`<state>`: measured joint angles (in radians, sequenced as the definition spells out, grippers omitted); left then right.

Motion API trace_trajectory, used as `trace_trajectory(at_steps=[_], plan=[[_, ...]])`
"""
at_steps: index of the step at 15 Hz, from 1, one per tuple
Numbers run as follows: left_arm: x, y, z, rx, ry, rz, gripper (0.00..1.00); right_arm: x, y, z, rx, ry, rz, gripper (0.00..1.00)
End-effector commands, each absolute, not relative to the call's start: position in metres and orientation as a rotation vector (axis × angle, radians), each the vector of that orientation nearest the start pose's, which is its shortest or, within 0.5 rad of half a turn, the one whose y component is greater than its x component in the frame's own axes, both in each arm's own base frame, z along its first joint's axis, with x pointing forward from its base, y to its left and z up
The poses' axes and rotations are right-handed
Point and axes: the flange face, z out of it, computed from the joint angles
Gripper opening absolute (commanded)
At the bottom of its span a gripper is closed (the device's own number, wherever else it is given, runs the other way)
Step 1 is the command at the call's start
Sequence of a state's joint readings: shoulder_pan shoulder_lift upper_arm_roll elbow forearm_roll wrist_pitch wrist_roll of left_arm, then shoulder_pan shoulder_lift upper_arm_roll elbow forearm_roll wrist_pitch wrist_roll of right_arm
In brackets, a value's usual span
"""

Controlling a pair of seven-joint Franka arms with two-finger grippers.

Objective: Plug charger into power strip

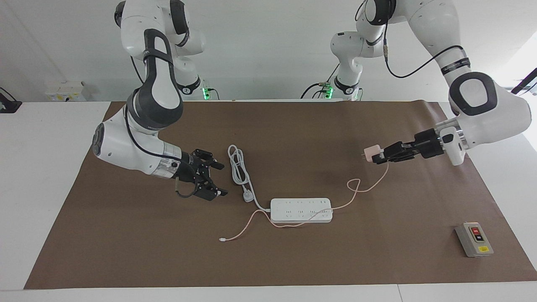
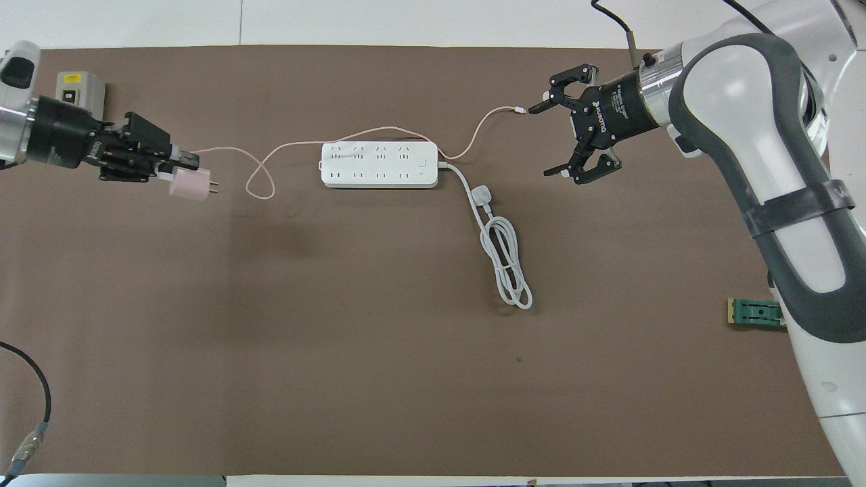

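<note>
Nearest the robots, toward the right arm's end of the brown-covered table (image 1: pixel 126 251), lies a small green block (image 2: pixel 754 312). Farther out, a thick white cord (image 1: pixel 239 167) lies coiled, ending in a white plug (image 1: pixel 249 196). The right pincer (image 1: pixel 214 180), fingers spread wide and holding nothing, hangs high over the mat beside this coil. The left pincer (image 1: pixel 379 158), clamped on the small pale-pink cube-shaped charger (image 1: pixel 371 153), is raised over the mat toward the left arm's end, prongs pointing toward the table's middle. Its thin pink cable (image 1: pixel 361 186) droops to the mat, loops, and crosses the long white multi-socket power strip (image 1: pixel 301 210), which lies flat mid-table, well apart from the charger. Farthest out sits a grey switch box (image 1: pixel 474 239).
</note>
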<state>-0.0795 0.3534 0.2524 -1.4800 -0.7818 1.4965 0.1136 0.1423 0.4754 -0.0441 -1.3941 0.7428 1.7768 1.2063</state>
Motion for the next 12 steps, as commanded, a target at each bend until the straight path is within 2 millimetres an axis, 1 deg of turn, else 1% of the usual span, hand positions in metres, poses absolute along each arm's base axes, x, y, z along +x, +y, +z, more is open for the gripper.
trace_trajectory(at_steps=[1, 2, 3, 4, 5, 7, 8, 9, 10, 11, 12], plan=[[0.638, 0.037, 0.497, 2.491, 0.011, -0.277, 0.0, 0.66, 0.123, 0.467, -2.202, 1.43, 0.591, 1.0], [0.636, 0.047, 0.5, 2.526, -0.057, -0.272, 0.0, 0.656, 0.116, 0.472, -2.244, 1.403, 0.583, 1.0], [0.633, 0.067, 0.503, 2.553, -0.065, -0.26, 0.0, 0.653, 0.106, 0.478, -2.288, 1.373, 0.567, 1.0], [0.63, 0.08, 0.506, 2.573, -0.051, -0.253, 0.0, 0.649, 0.099, 0.482, -2.335, 1.33, 0.554, 1.0], [0.628, 0.091, 0.511, 2.598, -0.047, -0.242, 0.0, 0.645, 0.092, 0.487, -2.385, 1.273, 0.54, 1.0], [0.631, 0.104, 0.528, 2.64, -0.064, -0.189, 0.0, 0.638, 0.073, 0.492, -2.509, 1.128, 0.512, 1.0], [0.633, 0.122, 0.532, 2.649, -0.07, -0.151, 0.0, 0.634, 0.061, 0.499, -2.571, 1.035, 0.483, 1.0], [0.632, 0.149, 0.53, 2.652, -0.02, -0.144, 0.0, 0.63, 0.05, 0.502, -2.632, 0.933, 0.467, 1.0], [0.625, 0.164, 0.533, 2.652, -0.018, -0.147, 0.0, 0.625, 0.039, 0.507, -2.692, 0.822, 0.444, 1.0], [0.619, 0.18, 0.535, 2.671, 0.022, -0.154, 0.0, 0.622, 0.026, 0.511, -2.749, 0.706, 0.42, 1.0], [0.61, 0.207, 0.536, 2.68, 0.091, -0.148, 0.0, 0.619, 0.017, 0.513, -2.796, 0.608, 0.408, 1.0]])
